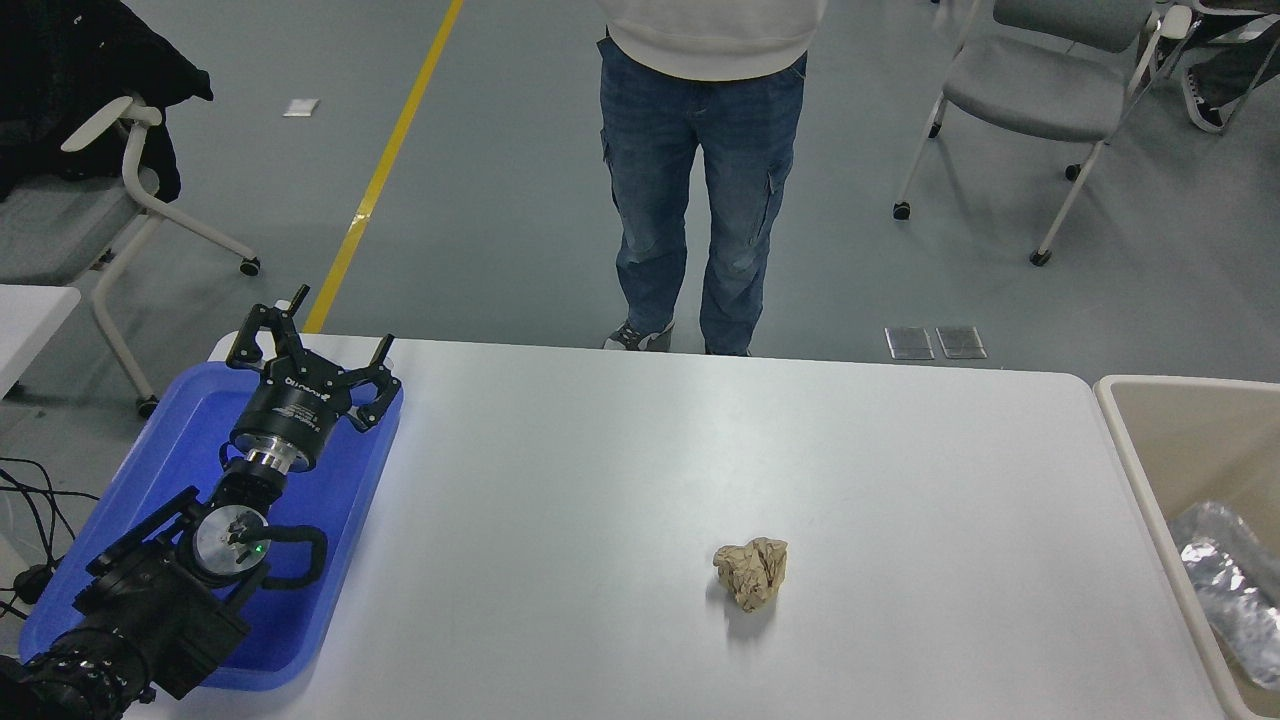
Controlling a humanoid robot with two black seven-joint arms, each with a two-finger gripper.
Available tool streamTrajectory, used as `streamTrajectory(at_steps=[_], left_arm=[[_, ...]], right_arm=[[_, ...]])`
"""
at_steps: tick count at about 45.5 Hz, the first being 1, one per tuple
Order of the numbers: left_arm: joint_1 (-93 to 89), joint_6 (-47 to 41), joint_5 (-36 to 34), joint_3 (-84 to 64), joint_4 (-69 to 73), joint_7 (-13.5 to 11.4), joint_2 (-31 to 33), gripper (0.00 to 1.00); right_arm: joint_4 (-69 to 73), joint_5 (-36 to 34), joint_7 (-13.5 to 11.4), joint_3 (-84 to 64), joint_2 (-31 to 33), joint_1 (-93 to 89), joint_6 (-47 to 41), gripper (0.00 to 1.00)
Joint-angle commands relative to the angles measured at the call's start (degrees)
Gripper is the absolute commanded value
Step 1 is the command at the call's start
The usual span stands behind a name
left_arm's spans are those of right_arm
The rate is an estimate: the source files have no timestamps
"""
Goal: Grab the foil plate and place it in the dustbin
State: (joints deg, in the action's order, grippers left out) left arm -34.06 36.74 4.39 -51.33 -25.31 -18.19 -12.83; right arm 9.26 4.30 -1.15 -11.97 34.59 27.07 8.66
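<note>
At far right, foil plate [1232, 590] lies inside dustbin [1150, 470], long axis running toward camera. Right gripper out of view. Left gripper [305, 345] parked over blue tray [170, 440], fingers spread, empty, well apart from plate.

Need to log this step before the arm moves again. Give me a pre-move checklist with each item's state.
1. Foil plate inside the dustbin: ok, it lies low against the inner wall.
2. Right gripper clear of the bin: cannot tell, it is out of view.
3. Left gripper parked: ok, it hangs open over the blue tray, holding nothing.
4. Table free of task items: ok, only a crumpled brown paper ball lies there, apart from the bin.
5. Person clear of the workspace: ok, standing beyond the table's far edge, no hand over it.
</note>
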Motion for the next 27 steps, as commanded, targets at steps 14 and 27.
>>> streamTrajectory(at_steps=[14,27], left_arm=[[0.0,0.0,0.0,0.0,0.0,0.0,0.0,1.0],[0.0,0.0,0.0,-0.1,0.0,0.0,0.0,1.0]], right_arm=[[2.1,0.3,0.0,-0.5,0.9,1.8,0.0,0.99],[27.0,5.6,0.0,-12.4,13.9,10.4,-0.5,0.99]])
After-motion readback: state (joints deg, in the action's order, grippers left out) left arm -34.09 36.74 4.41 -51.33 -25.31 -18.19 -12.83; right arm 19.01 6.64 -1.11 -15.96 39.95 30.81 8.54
